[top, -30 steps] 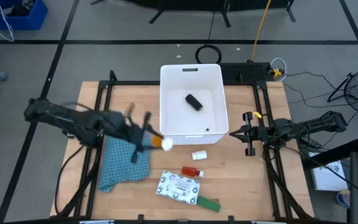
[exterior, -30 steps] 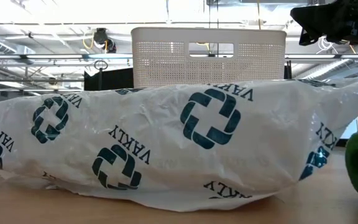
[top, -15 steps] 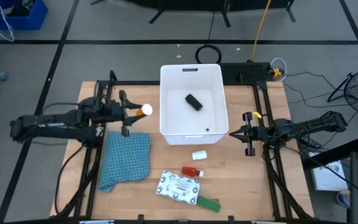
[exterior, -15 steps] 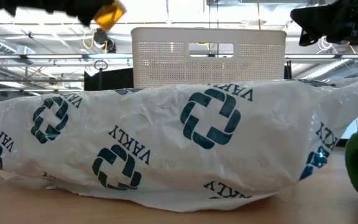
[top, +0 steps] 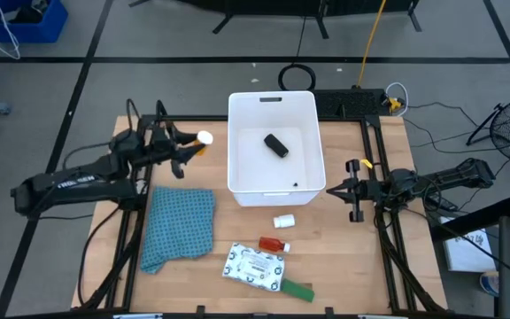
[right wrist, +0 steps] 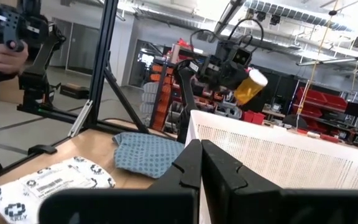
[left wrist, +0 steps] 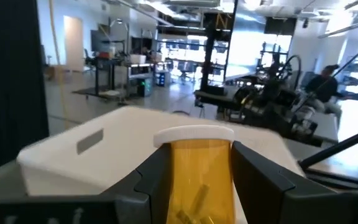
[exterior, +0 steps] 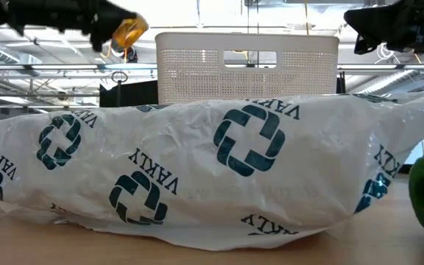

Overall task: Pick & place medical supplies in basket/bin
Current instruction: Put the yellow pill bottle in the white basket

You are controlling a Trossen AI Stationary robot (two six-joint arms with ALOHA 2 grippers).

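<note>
My left gripper (top: 193,142) is raised beside the left wall of the white bin (top: 234,142), shut on an amber vial with a white cap (top: 204,138), which the low view also shows high up (exterior: 129,31). A black block (top: 275,144) lies on the bin floor. On the table near the bin's near wall lie a small white cylinder (top: 283,221), a red-orange bottle (top: 274,244), a white printed packet (top: 255,267) and a green block (top: 297,290). My right gripper (top: 331,190) waits, shut, at the bin's right side. My left gripper pinches the amber vial's body (left wrist: 199,180) between its two fingers (left wrist: 157,171), just behind the white cap (left wrist: 193,134). The fingers come about level from the table's left and lie along the vial. The cap end sticks out past the fingertips toward the bin. The vial is lifted clear.
A blue cloth (top: 180,226) lies flat on the table's left half, near side of my left arm. In the low view the packet (exterior: 197,169) fills the foreground and hides most of the table. Black frame rails run along the table's left and right edges.
My left gripper, shut on the vial the whole time, has moved away from just off the bin's near-left corner. It has swung toward the table's far edge and a little left, and now stands high beside the bin's left wall. The vial has gone with it, held well above the table.
</note>
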